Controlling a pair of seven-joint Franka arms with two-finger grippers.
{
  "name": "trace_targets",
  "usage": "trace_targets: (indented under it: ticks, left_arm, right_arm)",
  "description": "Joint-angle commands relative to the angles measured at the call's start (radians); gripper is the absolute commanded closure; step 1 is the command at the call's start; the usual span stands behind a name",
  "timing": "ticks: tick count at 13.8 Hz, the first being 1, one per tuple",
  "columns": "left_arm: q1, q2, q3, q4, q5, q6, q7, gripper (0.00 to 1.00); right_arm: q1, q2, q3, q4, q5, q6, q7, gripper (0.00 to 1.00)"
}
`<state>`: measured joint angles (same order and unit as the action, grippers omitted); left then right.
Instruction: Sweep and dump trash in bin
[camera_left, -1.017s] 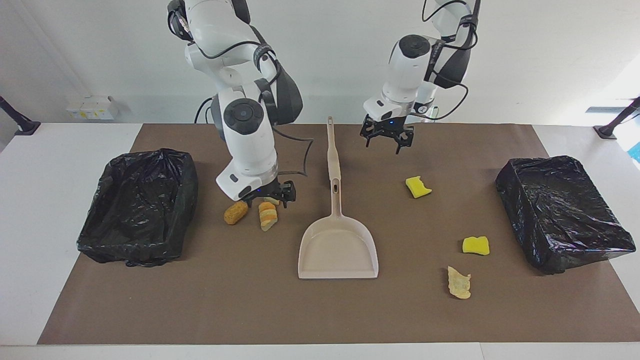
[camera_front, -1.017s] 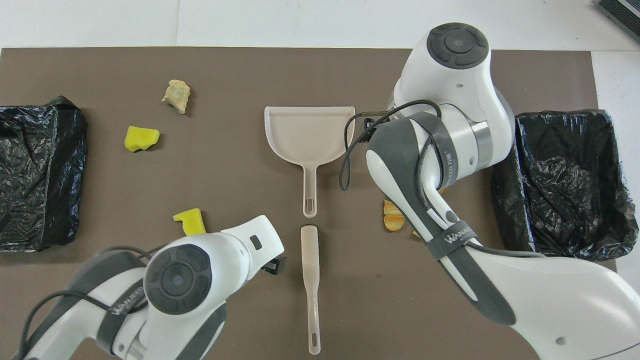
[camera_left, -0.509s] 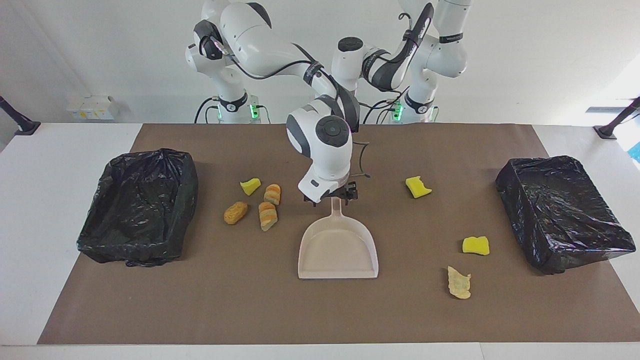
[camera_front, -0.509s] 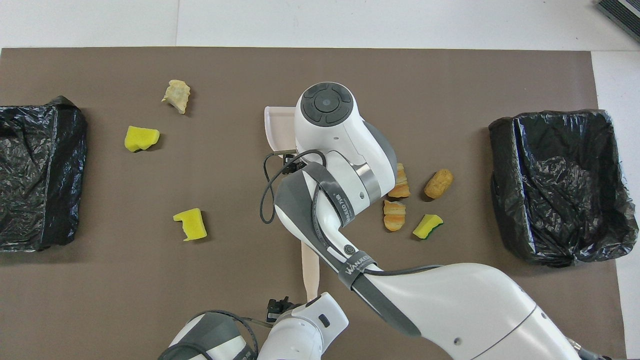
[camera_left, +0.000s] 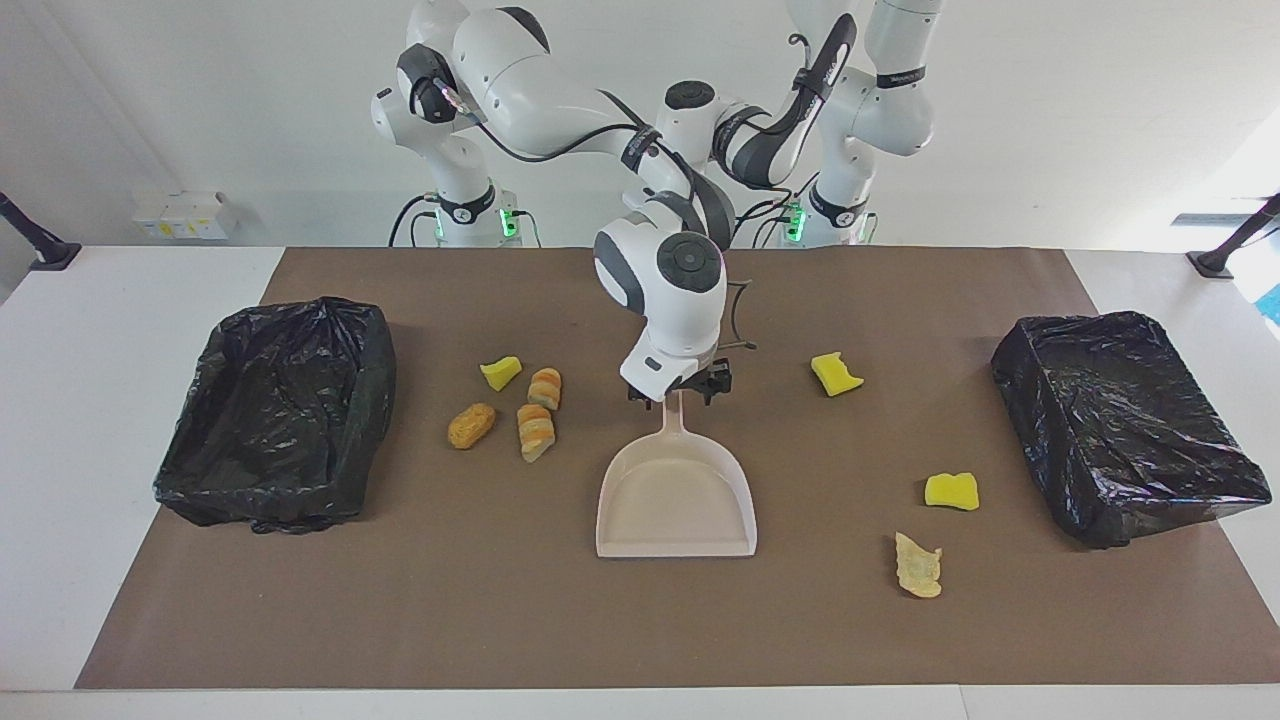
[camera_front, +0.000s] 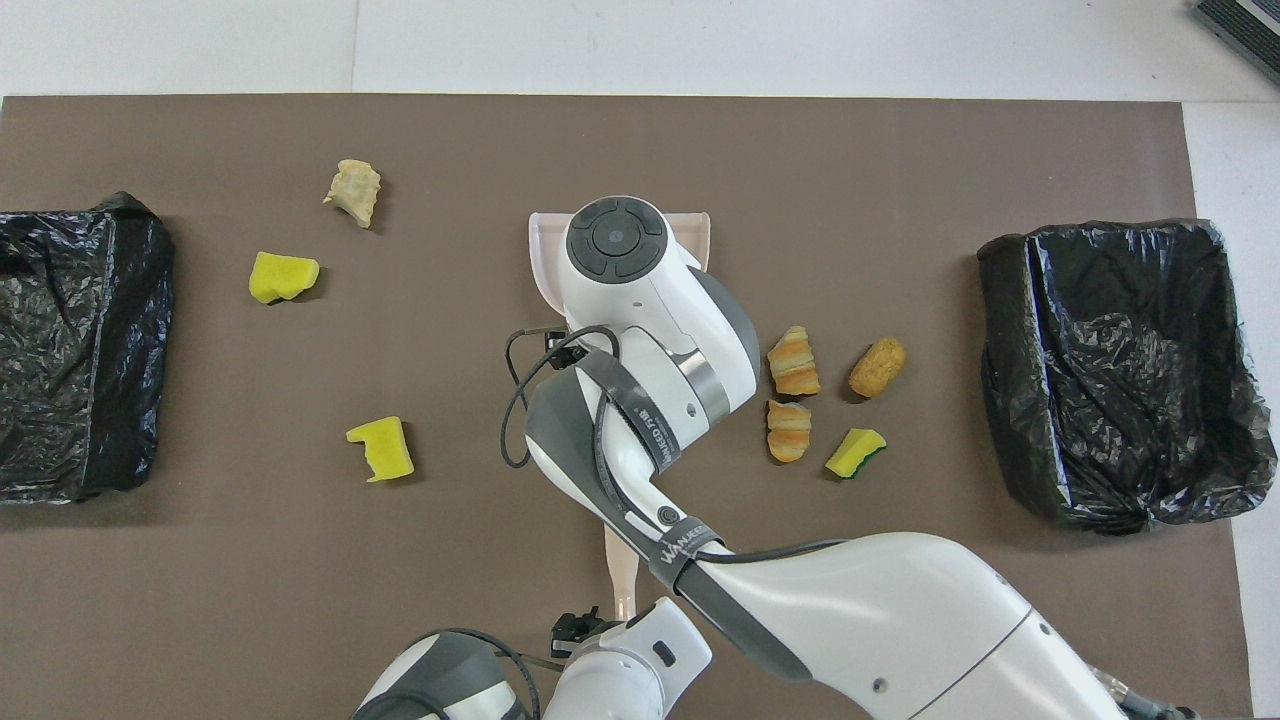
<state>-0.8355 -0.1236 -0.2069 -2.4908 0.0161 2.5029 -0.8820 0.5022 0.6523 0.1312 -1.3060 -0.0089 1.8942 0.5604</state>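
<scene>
The trash lies in two groups. A yellow wedge (camera_left: 500, 372), two bread slices (camera_left: 545, 388) (camera_left: 535, 430) and a brown lump (camera_left: 471, 425) sit toward the right arm's end. Two yellow wedges (camera_left: 836, 373) (camera_left: 951, 491) and a pale flaky piece (camera_left: 918, 565) sit toward the left arm's end. The beige dustpan (camera_left: 675, 495) lies mid-table. My right gripper (camera_left: 680, 388) is down at its handle. My left gripper (camera_front: 578, 628) is at the near end of a beige stick (camera_front: 620, 560); the right arm hides it in the facing view.
One black-lined bin (camera_left: 280, 410) stands at the right arm's end of the brown mat and another bin (camera_left: 1125, 420) at the left arm's end. The right arm's wrist covers most of the dustpan (camera_front: 545, 250) in the overhead view.
The right arm swung from over the bread pieces to the dustpan handle, then shifted a little along it. The left arm drew back to the stick's end nearest the robots.
</scene>
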Motion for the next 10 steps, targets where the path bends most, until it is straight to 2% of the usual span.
trace_targets:
  ticks: [1,3,5,6,8,10]
  left_arm:
    - [-0.025,-0.007,0.015,-0.011,0.022,0.010,-0.034,0.27]
    - [-0.025,-0.005,0.015,-0.011,0.022,0.008,-0.034,0.52]
    - [-0.025,-0.004,0.015,-0.011,0.022,0.005,-0.031,0.91]
    - [-0.025,-0.004,0.015,-0.011,0.022,0.001,-0.031,1.00]
    - [-0.022,-0.004,0.017,-0.011,0.024,-0.024,-0.031,1.00]
    - [-0.010,-0.019,0.018,-0.002,0.024,-0.056,-0.029,1.00]
  right_arm:
    - [-0.014,-0.016,0.007,-0.060,0.026,0.054,-0.005,0.97]
    - [-0.025,-0.016,0.008,-0.049,0.035,0.022,0.009,1.00]
    - [-0.051,-0.016,0.010,-0.041,0.046,-0.009,-0.023,1.00]
    - [-0.069,-0.028,0.013,-0.039,0.047,-0.017,-0.060,1.00]
    - [-0.095,-0.069,0.013,-0.041,0.061,-0.024,-0.109,1.00]
    - [-0.138,-0.109,0.013,-0.042,0.081,-0.047,-0.242,1.00]
